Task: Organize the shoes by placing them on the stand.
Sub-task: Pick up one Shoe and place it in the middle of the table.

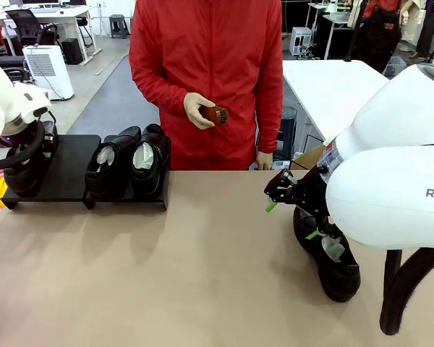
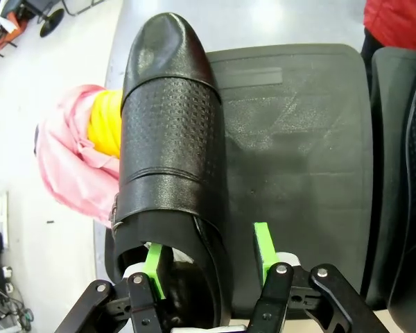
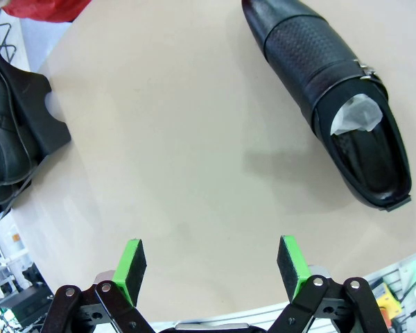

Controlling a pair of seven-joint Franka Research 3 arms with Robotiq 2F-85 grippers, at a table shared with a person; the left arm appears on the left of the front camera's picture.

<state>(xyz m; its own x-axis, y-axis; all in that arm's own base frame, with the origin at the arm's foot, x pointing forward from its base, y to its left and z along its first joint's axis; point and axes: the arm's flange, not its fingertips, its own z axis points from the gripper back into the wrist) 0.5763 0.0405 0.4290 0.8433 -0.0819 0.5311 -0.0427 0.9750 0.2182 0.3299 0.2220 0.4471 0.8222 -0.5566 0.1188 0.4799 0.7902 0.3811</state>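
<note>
Two black shoes (image 1: 112,165) (image 1: 149,160) stand side by side on the right panel of the black stand (image 1: 69,173). A third shoe (image 2: 170,159) lies on the left edge of the stand's left panel (image 2: 298,139). My left gripper (image 2: 208,253) is open astride this shoe's side wall, one pad inside the opening and the other pad (image 2: 263,246) outside, clear of the leather. Another shoe (image 1: 325,253) (image 3: 333,90) lies on the table at the right, white paper inside. My right gripper (image 1: 289,195) (image 3: 211,260) hangs open and empty beside it.
A person in a red jacket stands at the far side of the table, holding a small brown brush (image 1: 215,114). Pink and yellow cloth (image 2: 83,159) lies beyond the table's left edge. The brown tabletop (image 1: 202,267) stretches between the stand and the loose shoe.
</note>
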